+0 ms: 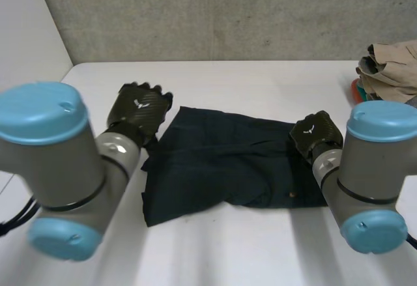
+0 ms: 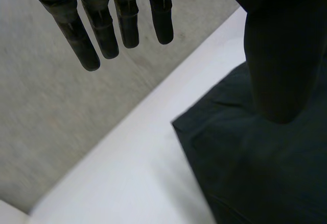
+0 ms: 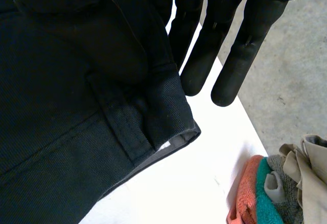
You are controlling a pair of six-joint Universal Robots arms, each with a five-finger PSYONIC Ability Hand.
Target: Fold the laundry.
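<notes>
L hand [image 1: 139, 108] & R hand [image 1: 317, 135] hovering wide open at dark garment's [image 1: 221, 162] ends; uneven grabs risking skewed fold.

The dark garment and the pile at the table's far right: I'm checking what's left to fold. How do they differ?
The dark garment lies spread out mid-table, one piece; the pile is bunched at the edge, several pieces. The garment is dark throughout; the pile mixes beige, orange, teal and grey. The left hand and right hand flank the garment, not the pile. Both rest on the white table.
</notes>
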